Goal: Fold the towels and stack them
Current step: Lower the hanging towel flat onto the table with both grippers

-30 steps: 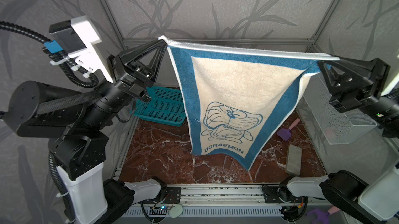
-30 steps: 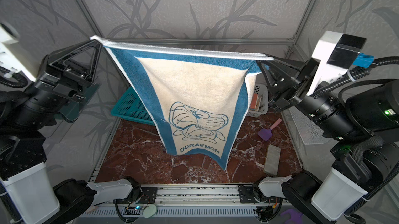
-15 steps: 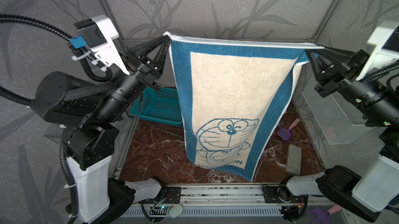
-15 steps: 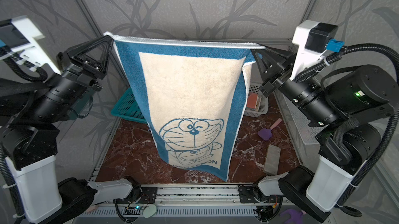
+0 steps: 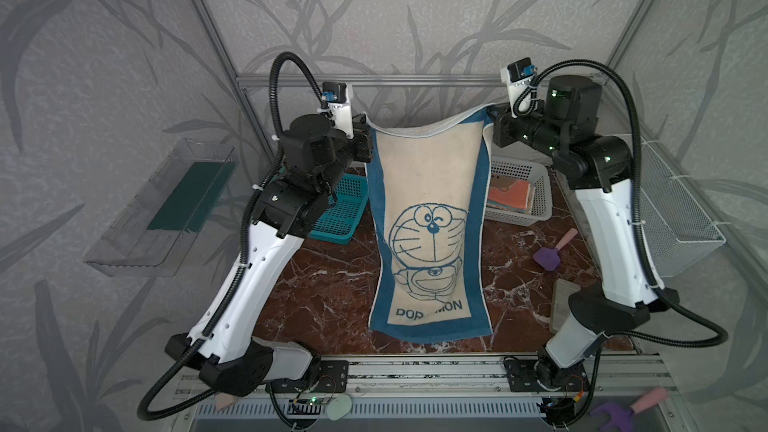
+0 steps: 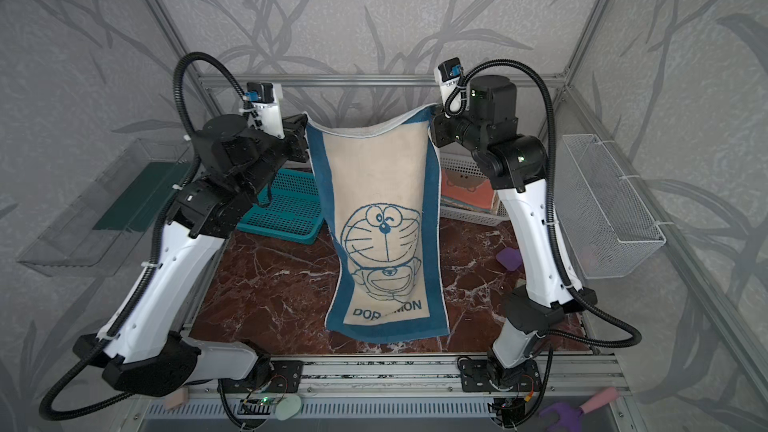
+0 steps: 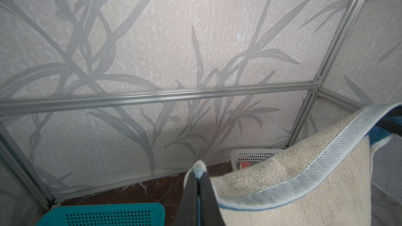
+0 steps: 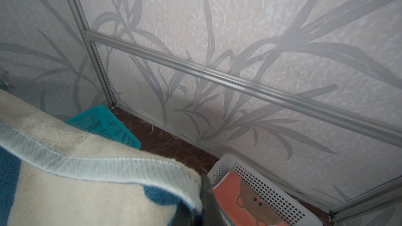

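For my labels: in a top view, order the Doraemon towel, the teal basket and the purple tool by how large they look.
Largest: Doraemon towel, though its raised top is nearer the camera.
Then: teal basket, only partly visible.
Smallest: purple tool.

The marble tabletop (image 5: 324,297) bears a teal basket (image 5: 338,217), white basket (image 5: 536,197), purple scoop (image 5: 548,257), grey block (image 5: 561,301) and the lower end of the towel (image 5: 432,330).

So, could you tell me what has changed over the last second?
The left tool and right tool lowered the Doraemon towel and drew closer together; its top edge sags and its lower end seems to reach the table. Both stay shut on its top corners. Teal basket unmoved.
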Robot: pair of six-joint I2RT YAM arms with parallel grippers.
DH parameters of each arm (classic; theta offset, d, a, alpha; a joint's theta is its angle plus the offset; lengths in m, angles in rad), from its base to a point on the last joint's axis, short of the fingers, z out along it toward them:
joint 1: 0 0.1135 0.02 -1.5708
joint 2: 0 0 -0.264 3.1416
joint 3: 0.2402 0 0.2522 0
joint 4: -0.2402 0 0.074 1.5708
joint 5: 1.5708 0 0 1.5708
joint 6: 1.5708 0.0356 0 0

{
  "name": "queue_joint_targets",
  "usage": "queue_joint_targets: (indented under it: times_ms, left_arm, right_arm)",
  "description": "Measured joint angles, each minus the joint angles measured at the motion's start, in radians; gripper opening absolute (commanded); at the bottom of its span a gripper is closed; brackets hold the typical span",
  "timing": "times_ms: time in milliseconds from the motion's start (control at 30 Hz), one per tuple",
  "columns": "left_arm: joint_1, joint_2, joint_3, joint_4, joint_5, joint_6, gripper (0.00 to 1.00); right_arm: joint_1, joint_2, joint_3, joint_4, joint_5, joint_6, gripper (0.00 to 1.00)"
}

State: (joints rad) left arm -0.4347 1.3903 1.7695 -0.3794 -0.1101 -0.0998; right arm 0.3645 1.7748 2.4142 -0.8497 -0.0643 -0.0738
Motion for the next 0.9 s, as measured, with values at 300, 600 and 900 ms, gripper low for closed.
queue_joint_targets:
  times_ms: [300, 600, 900]
  left_arm:
    - [0.148, 0.156, -0.193, 0.128, 0.114, -0.115, 0.0]
    - [0.18, 0.146, -0.368, 0.223, 0.193, -0.174, 0.0]
    - [0.174, 0.018, -0.786, 0.292, 0.291, -0.281, 0.0]
  right_arm:
    - [-0.069, 0.241, -0.009, 0.013, -0.131, 0.047, 0.0]
    - [-0.056, 0.091, -0.348, 0.098, -0.214, 0.039, 0.0]
    - [-0.042, -0.185, -1.005, 0.277, -0.257, 0.016, 0.0]
